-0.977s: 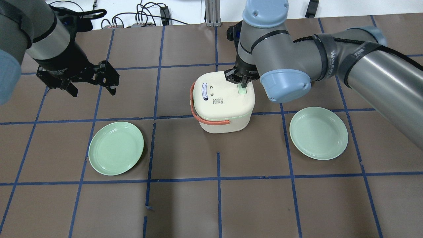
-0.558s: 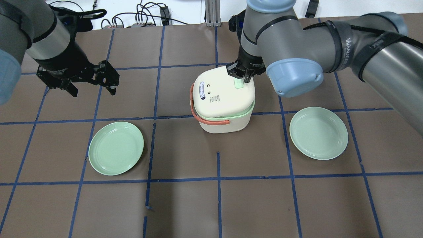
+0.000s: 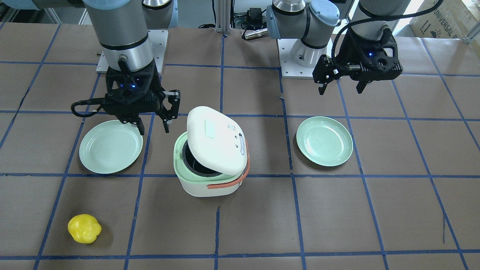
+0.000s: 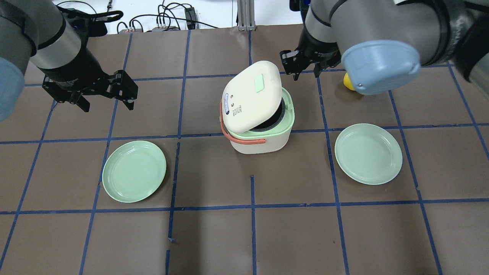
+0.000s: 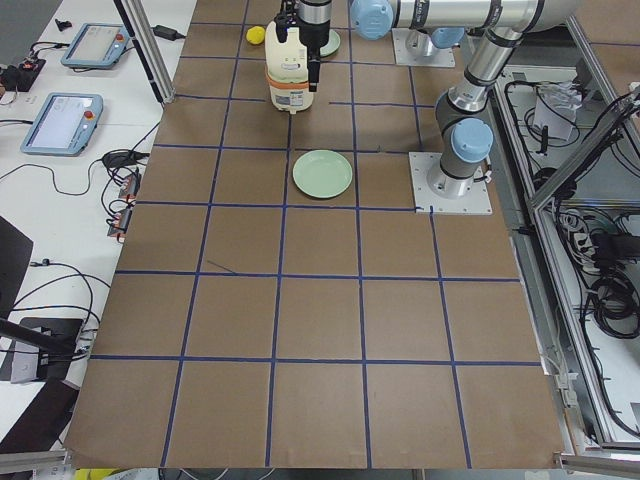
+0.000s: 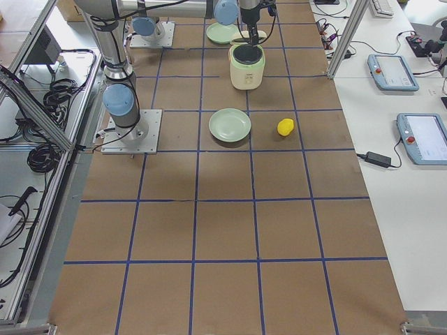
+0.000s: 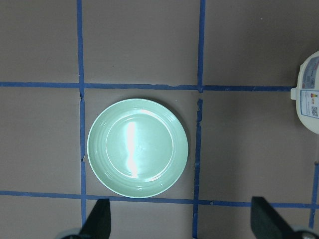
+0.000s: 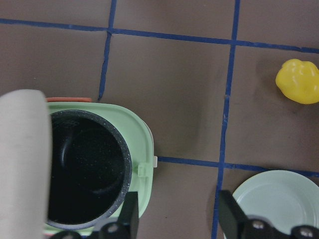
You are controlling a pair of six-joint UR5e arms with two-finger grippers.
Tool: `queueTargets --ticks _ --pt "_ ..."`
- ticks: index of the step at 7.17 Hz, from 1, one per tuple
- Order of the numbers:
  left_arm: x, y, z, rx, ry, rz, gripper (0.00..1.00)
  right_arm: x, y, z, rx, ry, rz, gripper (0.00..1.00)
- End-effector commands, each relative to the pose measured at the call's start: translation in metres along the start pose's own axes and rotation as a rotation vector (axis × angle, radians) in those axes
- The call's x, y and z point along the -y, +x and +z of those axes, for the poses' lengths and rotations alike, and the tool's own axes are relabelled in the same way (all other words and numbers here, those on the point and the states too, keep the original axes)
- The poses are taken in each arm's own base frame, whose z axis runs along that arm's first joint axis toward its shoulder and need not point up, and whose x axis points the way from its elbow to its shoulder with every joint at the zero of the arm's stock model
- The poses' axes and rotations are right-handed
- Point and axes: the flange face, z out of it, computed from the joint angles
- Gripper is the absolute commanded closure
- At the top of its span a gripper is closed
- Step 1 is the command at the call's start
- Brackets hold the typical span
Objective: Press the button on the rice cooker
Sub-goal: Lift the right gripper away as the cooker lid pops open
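The white rice cooker [image 4: 263, 141] with pale green rim and orange-red handle stands mid-table. Its lid [image 4: 252, 95] is tilted open and the black inner pot [image 8: 87, 167] shows. It also shows in the front view [image 3: 204, 185]. My right gripper [image 4: 305, 72] is open and empty, above the table just behind and to the right of the cooker; in the front view [image 3: 153, 127] it hangs beside the open lid. My left gripper [image 4: 109, 104] is open and empty, far to the cooker's left, above a plate [image 7: 137, 148].
Two round green plates [image 4: 134, 171] [image 4: 368, 153] lie left and right of the cooker. A yellow lumpy object [image 4: 347, 81] lies behind the right plate, partly hidden by the right arm; it shows in the right wrist view [image 8: 298, 80].
My right gripper rose off the lid's green button and moved back and right. The lid swung open, showing the black pot. The left arm stayed still.
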Motion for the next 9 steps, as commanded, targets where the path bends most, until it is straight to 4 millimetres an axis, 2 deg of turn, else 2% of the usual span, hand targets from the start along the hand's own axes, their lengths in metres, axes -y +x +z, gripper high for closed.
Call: queueTargets --ticks 1,3,6,8,9 --pt "0.000 0.000 0.000 0.000 0.000 0.000 0.00 0.006 0.034 -0.019 -0.005 -0.032 0.047 0.00" --pt "0.000 0.000 0.000 0.000 -0.001 0.000 0.00 -0.002 0.047 -0.042 -0.008 -0.054 0.073 0.00" --pt "0.000 0.000 0.000 0.000 0.000 0.000 0.00 0.004 0.084 -0.034 -0.015 -0.058 0.107 0.00" --pt "0.000 0.000 0.000 0.000 0.000 0.000 0.00 0.007 0.101 -0.032 -0.018 -0.058 0.141 0.00" --pt "0.000 0.000 0.000 0.000 0.000 0.000 0.00 0.006 0.102 -0.032 -0.018 -0.061 0.142 0.00"
